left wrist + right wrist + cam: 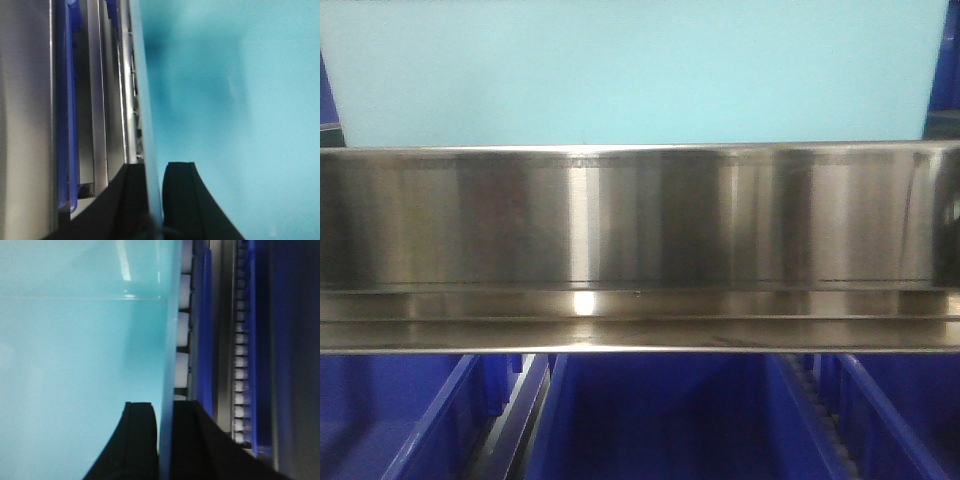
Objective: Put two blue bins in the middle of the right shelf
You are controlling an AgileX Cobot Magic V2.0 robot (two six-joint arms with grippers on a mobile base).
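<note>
Clenched on pale blue bin (620, 70) wall edges: my left claw (154, 175), my right claw (165, 412). Steel shelf lip (640, 240) just under it, dark blue bins (660, 420) below.

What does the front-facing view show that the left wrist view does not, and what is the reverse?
Only the front-facing view: the open insides of the dark blue bins below the steel shelf edge. Only the left wrist view: the left end effector, its black fingers on either side of the light blue bin wall. Both: the light blue bin, shelf metal and some dark blue plastic.
</note>
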